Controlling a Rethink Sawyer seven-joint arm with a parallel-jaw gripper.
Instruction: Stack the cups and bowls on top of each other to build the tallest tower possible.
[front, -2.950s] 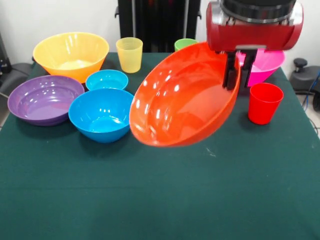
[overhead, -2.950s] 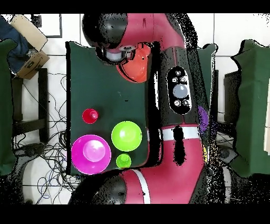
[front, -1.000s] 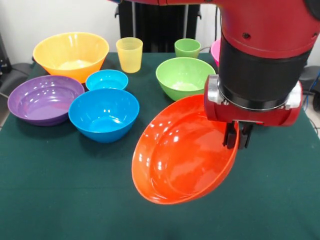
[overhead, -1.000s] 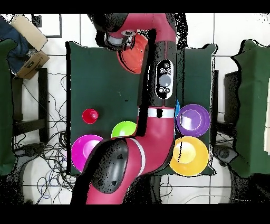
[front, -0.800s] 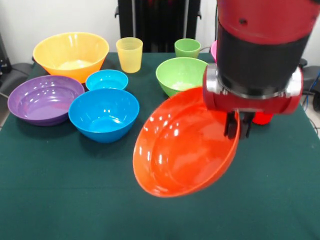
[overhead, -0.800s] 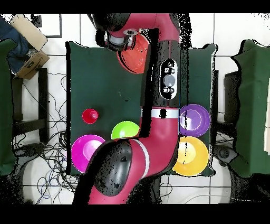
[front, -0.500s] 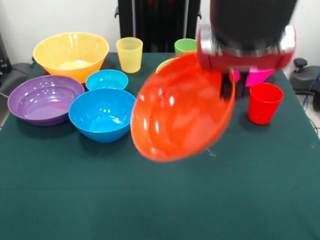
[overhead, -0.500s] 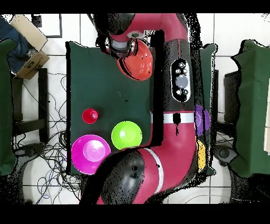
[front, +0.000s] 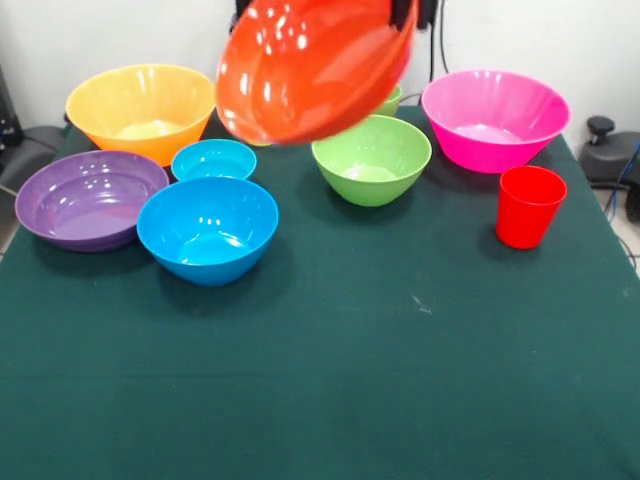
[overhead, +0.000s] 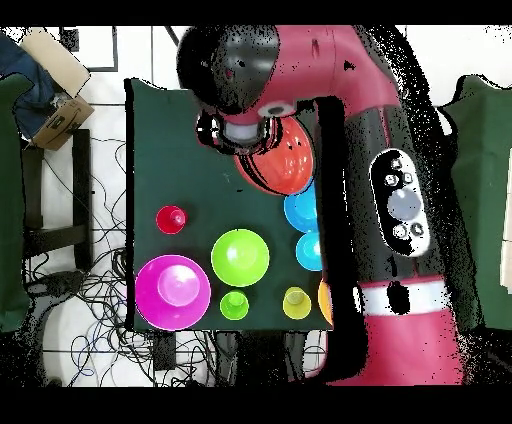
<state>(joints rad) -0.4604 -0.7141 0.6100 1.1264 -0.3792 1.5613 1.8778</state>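
— Where is room lying open around the big blue bowl (front: 207, 229)?

— Bare cloth is stretching in front of it and to its right, out to the red cup (front: 529, 206). The purple bowl (front: 88, 198) is touching its left side, the small blue bowl (front: 214, 160) is sitting just behind, and the tilted red-orange bowl (front: 314, 63) is hanging above its near right.

Your arm (overhead: 380, 150) comes up from the base at the bottom of the overhead view and bends over the table, wrist head (overhead: 232, 70) pointing down. From the front you only catch the gripper (front: 404, 12) at the top edge, raised high and clamped on the rim of the red-orange bowl (front: 310, 62), which hangs tilted.
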